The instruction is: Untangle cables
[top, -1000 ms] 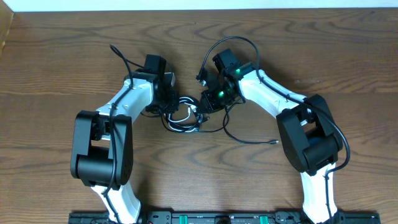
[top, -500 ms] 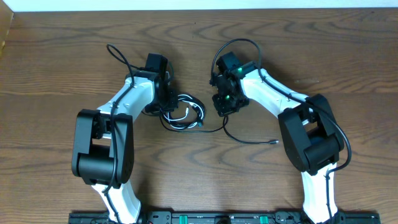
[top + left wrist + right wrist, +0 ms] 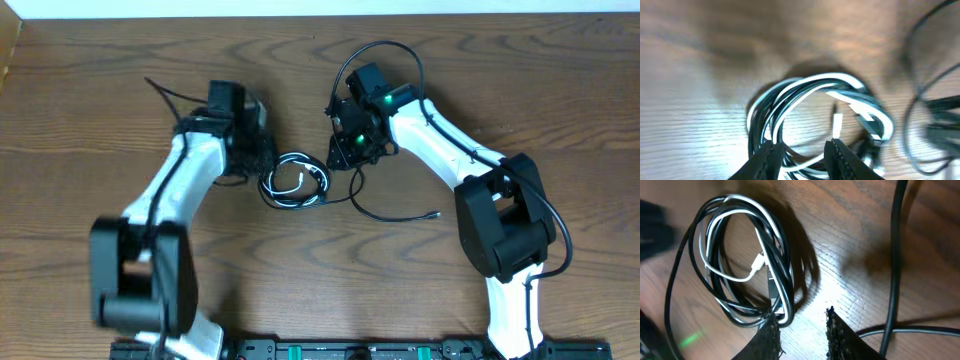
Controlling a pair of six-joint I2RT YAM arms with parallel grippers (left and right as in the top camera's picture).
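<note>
- The brown wooden table (image 3: 90,90) carries the cables (image 3: 296,183), coiled together near its middle.
- Left end effector (image 3: 802,159): fingers apart, at the coil's edge.
- Right end effector (image 3: 801,332): fingers apart, just beside the coil.

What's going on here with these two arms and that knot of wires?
Two robot arms are working on a tangled coil of cables lying on a wooden table. The left gripper and right gripper hover open at the coil's edges, neither clamped on anything. One black cable trails off loose across the wood.
</note>
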